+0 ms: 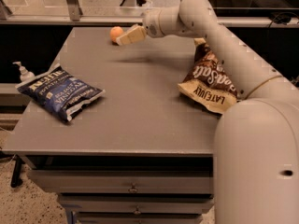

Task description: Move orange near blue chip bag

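Just right of the orange [116, 33], your gripper [120, 41] is hovering close beside it; you cannot tell whether it is open or closed. The blue chip bag [60, 93] is lying well apart from the orange.

We note the arm [224, 55]: smooth off-white rounded shells, with a thin yellowish band where it meets the bulky near segment and one small dark hole there. The cream-tan gripper [124, 38] sits far, centre-left.
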You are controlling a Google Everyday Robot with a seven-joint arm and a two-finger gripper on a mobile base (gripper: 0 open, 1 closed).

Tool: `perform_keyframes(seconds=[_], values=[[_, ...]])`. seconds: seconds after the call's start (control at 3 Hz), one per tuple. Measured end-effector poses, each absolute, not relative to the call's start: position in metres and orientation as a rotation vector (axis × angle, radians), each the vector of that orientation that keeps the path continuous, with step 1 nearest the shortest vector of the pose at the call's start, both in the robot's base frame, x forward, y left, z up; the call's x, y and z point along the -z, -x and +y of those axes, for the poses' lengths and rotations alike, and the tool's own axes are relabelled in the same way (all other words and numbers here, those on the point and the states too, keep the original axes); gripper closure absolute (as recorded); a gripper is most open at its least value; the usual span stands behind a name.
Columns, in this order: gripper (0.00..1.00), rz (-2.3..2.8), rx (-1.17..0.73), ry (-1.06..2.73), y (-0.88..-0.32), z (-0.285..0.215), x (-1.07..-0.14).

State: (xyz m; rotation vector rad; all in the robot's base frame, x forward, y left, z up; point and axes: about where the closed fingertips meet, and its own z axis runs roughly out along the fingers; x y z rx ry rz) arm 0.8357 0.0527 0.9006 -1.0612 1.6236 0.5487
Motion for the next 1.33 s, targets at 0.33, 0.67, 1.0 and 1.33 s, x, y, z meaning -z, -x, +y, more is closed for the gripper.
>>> perform_keyframes(seconds=[0.33,0.67,1.0,1.33], values=[[0.0,1.623,-0.559,1.06,-0.857,0.076,-0.895],[0.0,1.648,-0.54,1.097,-0.869,0.096,-0.882],[0.0,1.667,-0.523,1.132,-0.877,0.112,-0.871],[0.13,1.682,-0.51,1.149,-0.882,0.119,-0.865]])
